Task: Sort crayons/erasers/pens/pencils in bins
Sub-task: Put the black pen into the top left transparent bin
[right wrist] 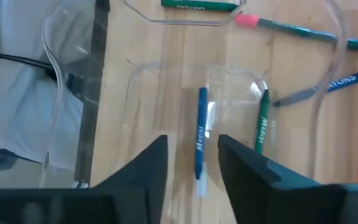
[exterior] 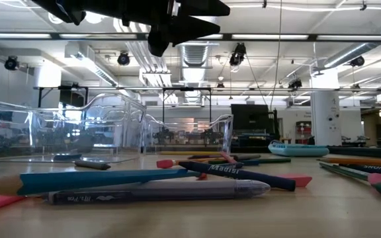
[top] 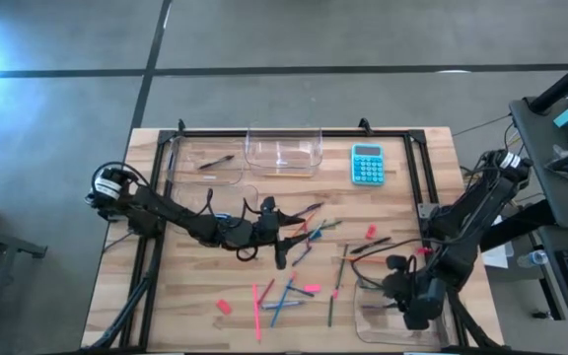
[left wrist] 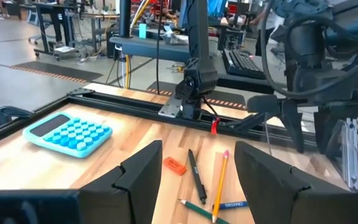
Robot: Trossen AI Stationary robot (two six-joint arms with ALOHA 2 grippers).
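The left gripper hangs open and empty over the scattered sticks near the middle of the wooden table, below-left of the turquoise calculator. The right gripper, fingers parted and holding nothing, hovers over the clear rectangular plastic bin at the table's near right corner, well below the calculator. A blue crayon and a green crayon lie inside that bin, and a small pink eraser lies on the bare wood well left of it.

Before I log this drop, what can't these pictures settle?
- Bin, high view: the right arm partly covers its contents.
- Erasers, high view: too small to count surely.
- Left gripper: holds nothing visible.
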